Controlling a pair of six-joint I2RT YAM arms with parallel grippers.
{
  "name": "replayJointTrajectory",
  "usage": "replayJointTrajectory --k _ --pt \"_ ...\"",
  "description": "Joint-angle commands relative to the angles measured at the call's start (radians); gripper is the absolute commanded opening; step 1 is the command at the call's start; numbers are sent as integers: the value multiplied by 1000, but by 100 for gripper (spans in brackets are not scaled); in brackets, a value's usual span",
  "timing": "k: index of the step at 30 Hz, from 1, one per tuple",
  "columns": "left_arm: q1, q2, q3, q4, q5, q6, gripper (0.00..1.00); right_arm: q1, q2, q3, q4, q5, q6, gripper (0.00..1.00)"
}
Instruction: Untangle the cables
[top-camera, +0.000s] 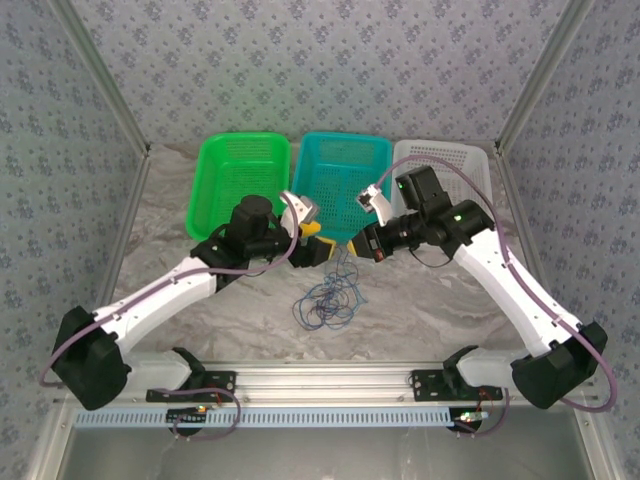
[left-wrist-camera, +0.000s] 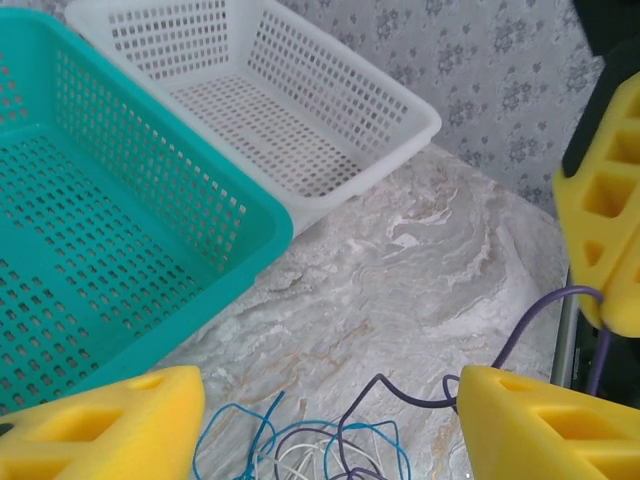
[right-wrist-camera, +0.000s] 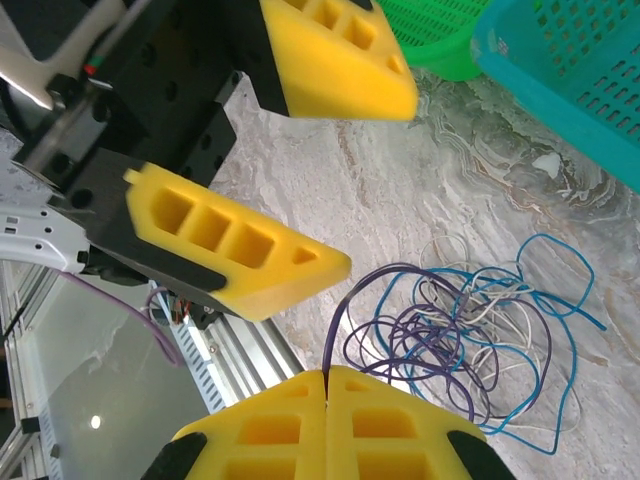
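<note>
Seemingly light, limp thin blue, white and purple cables (right-wrist-camera: 470, 330) lie tangled just before the teal plastic basket (top-camera: 345, 138); the right claw (right-wrist-camera: 328, 378) pinches one purple strand (right-wrist-camera: 340, 310) (probably best taken singly), and the left claw (right-wrist-camera: 375, 185) gapes empty.

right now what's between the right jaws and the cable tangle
A purple strand, pinched in the shut right jaws, arcs into the cables over bare marble table, seen in the right wrist view.

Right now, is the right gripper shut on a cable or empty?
The right gripper is shut on the purple cable: its pads meet, the strand leaving their seam.
</note>
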Motion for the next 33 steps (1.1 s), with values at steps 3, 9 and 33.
replayJointTrajectory --k 3,9,33 --pt "-18 -1 2 28 44 8 69 1 -26 -15 -30 -49 -22 0" --pt "-36 55 22 42 63 12 68 2 -36 -20 -16 -67 -12 0" --pt "-84 163 126 26 -5 25 22 -35 -77 -49 -42 -47 10 0"
